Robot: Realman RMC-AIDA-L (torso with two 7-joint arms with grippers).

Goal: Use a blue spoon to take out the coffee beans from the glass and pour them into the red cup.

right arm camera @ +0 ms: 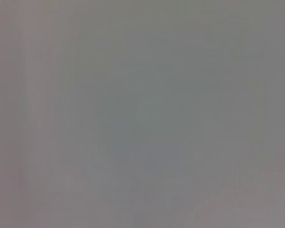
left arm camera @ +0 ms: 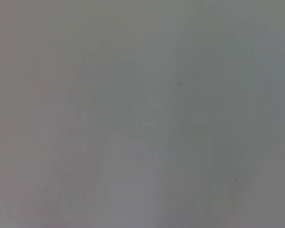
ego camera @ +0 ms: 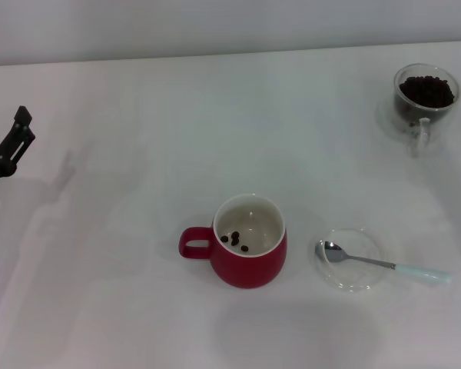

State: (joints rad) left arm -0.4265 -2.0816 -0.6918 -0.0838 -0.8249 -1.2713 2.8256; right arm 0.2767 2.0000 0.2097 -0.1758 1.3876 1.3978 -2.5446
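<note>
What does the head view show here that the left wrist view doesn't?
Only the head view shows the red cup holding a few coffee beans, the blue spoon resting with its bowl in a shallow clear dish, the glass of beans far right, and the left gripper at the left edge. The left wrist view shows nothing of its own. Both share only the bare white table.

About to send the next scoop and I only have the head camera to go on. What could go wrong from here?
1. The blue spoon rests with its bowl in a shallow glass dish, handle low near the table; a grasp may tip or slide the dish.
2. The glass stands far from the red cup, so coffee beans could spill on the way.
3. Only the left gripper shows, at the far left edge; both wrist views show nothing useful.
</note>
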